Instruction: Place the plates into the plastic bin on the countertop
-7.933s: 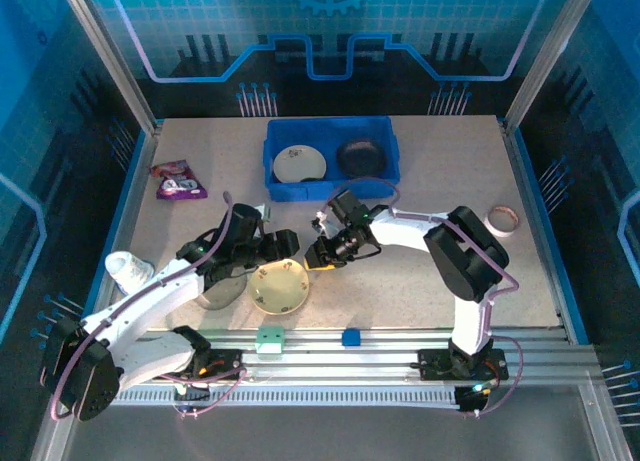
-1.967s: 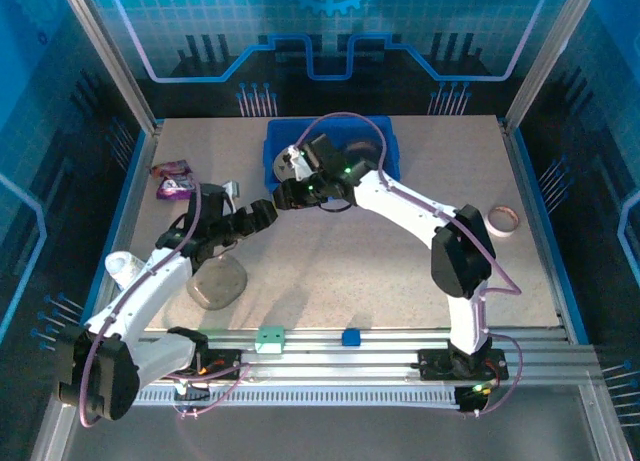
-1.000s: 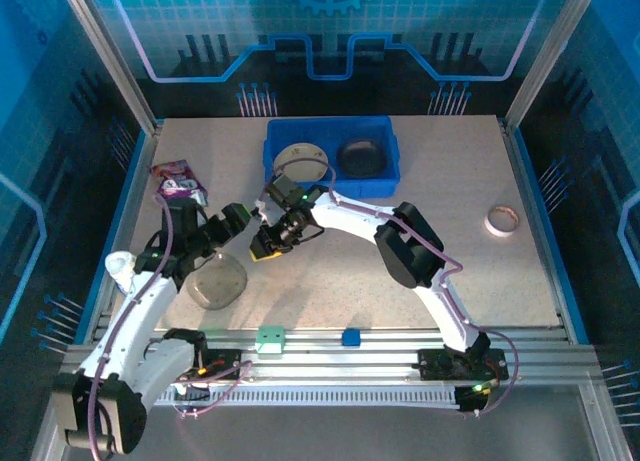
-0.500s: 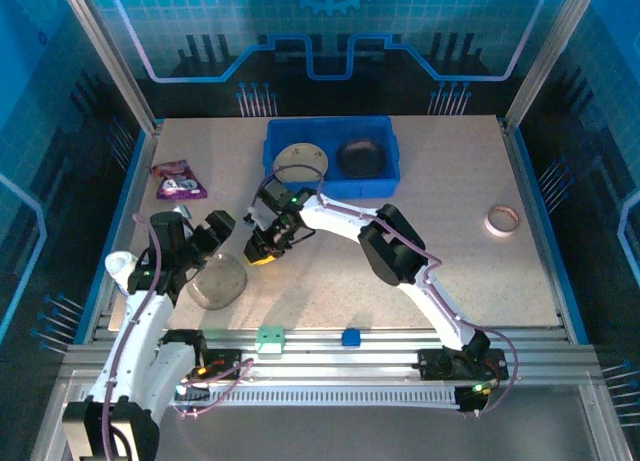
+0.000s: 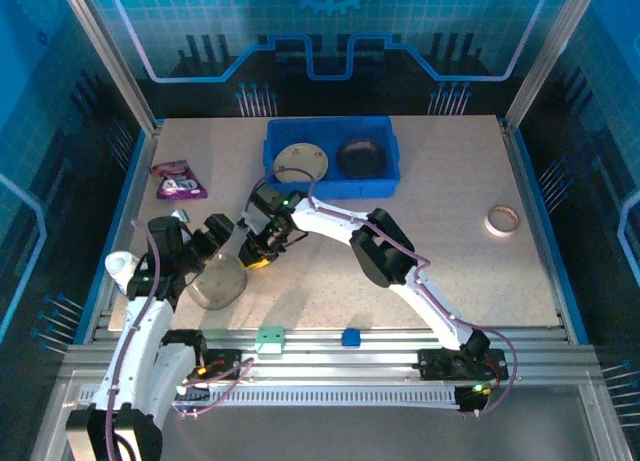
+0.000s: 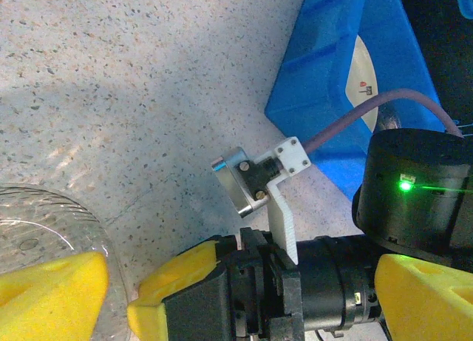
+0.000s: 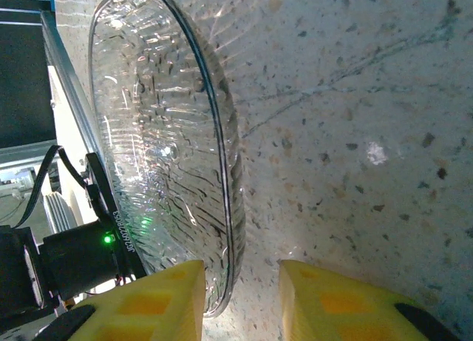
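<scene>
1. At the far left, a purple snack packet [image 5: 178, 179] lies on the countertop [image 5: 450, 271], well apart from everything else.
2. The left gripper [image 5: 226, 238] hangs above the front-left part of the countertop, just beside the far edge of a translucent grey plate [image 5: 218, 283]. In the left wrist view its yellow fingers [image 6: 52, 293] are spread wide and hold nothing. The black body of the right gripper [image 5: 262, 253] sits between them.
3. The translucent grey plate lies on the countertop outside the plastic bin [image 5: 350, 189], well in front of it and to its left.
4. The right gripper reaches across to that plate's right edge. In the right wrist view its two yellow fingers [image 7: 148, 304] stand apart on either side of the plate's rim. A strip of bare countertop shows between the rim and one finger, so the rim is straddled but not clamped. I cannot tell whether the other finger touches the glass.
5. The plastic bin sits at the back middle of the countertop. A cream plate [image 5: 301, 161] lies in its left half and a dark plate [image 5: 362, 158] in its right half, side by side.
6. At the far right, a small tape ring [image 5: 502, 220] rests alone on the countertop.
</scene>
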